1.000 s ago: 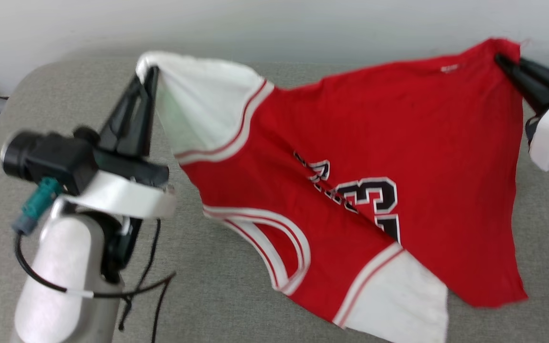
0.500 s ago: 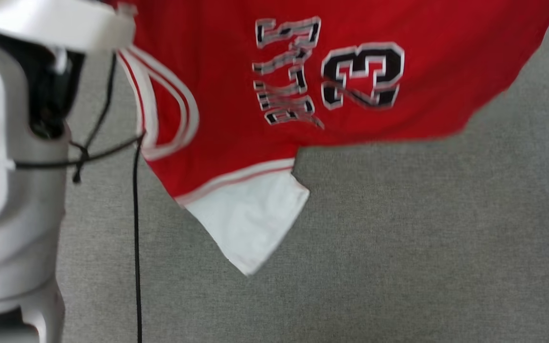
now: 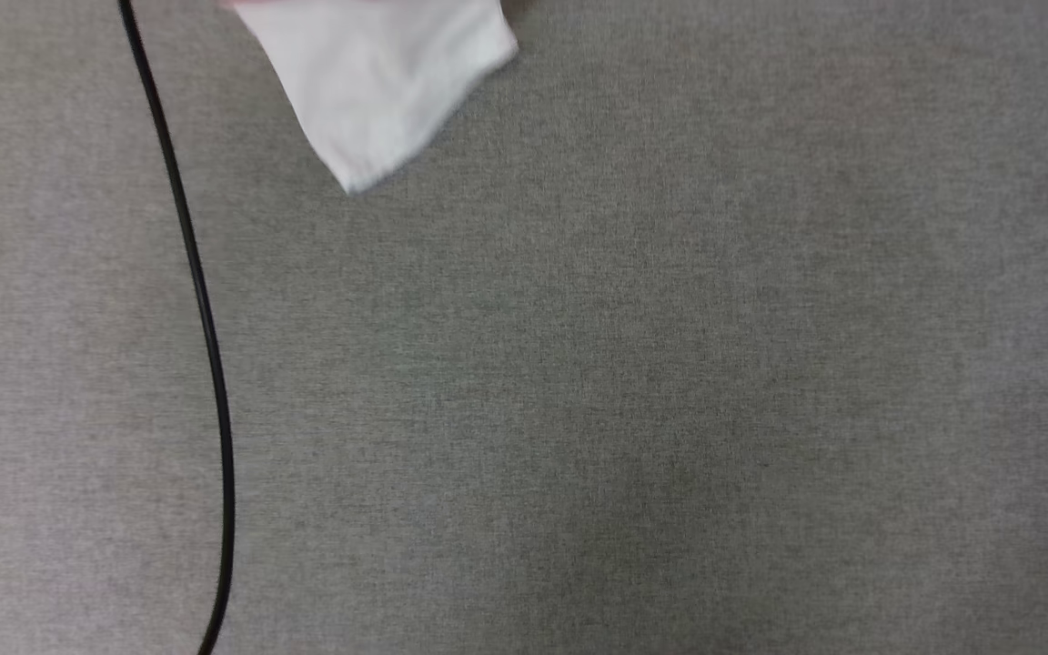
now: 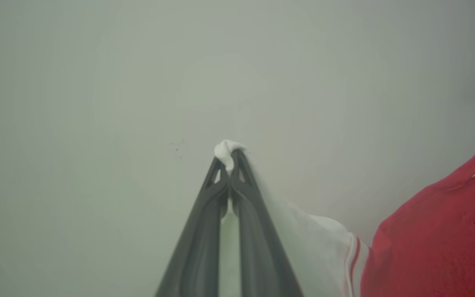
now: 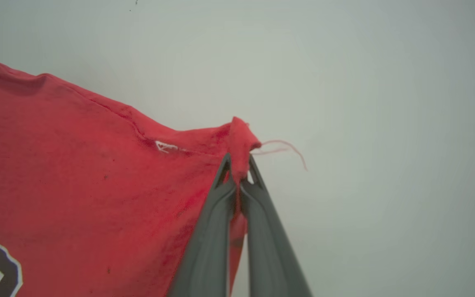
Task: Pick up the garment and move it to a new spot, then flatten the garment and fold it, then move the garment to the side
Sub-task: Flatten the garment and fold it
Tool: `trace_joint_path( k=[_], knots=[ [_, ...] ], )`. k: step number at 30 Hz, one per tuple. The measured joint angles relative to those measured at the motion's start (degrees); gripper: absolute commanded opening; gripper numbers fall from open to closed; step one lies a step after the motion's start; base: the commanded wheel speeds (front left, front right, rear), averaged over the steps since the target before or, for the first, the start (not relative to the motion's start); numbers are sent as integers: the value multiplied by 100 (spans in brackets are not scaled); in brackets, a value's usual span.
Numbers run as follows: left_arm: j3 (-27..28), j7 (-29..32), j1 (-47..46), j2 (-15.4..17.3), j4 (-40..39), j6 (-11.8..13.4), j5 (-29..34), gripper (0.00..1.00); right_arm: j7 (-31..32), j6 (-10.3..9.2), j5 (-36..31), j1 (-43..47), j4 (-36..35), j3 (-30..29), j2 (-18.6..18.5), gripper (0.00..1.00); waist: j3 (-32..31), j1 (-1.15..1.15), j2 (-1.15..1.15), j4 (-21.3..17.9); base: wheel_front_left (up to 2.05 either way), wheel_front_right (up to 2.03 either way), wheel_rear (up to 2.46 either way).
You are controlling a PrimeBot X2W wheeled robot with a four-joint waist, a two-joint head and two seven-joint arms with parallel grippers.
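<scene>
- Garment [image 5: 76, 165] hangs held between both our grippers.
- Our left gripper [image 4: 230, 159] has its jaws pinched on a white sleeve tip.
- Our right gripper [image 5: 239, 168] clamps a red corner.

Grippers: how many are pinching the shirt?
2. The left gripper is shut on the tip of the shirt's white sleeve. The right gripper is shut on a red corner.

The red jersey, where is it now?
The jersey hangs in the air: the left hand pinches a white sleeve, the right hand a red corner. Its other sleeve shows top left in the head view.
</scene>
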Motion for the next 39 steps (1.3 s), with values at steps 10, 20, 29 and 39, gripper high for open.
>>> trace_joint_path(
  k=[10, 20, 29, 39],
  knots=[
    [-412, -197, -1472, 152, 794, -1, -147, 0, -658, 0, -261, -1561, 1105, 99, 339, 0, 439, 0, 0, -88, 0, 0, 0],
    [-727, -367, -1399, 171, 1263, -2, -464, 0, -1092, 0, 42, -1716, 1913, 695, 449, 0, 877, -1, 0, -63, 0, 0, 0],
    [-1128, -1025, 571, 394, 1110, 33, -761, 0, -1941, 0, 665, -184, 2164, 1448, 432, 0, 748, -1, 0, 4, 0, 0, 0],
    [-1258, -1135, 3634, 700, -479, 730, -911, 0, -2185, 0, 1059, 1898, 1519, 1830, 11, 0, 34, -2, 0, 74, 0, 0, 0]
  ],
)
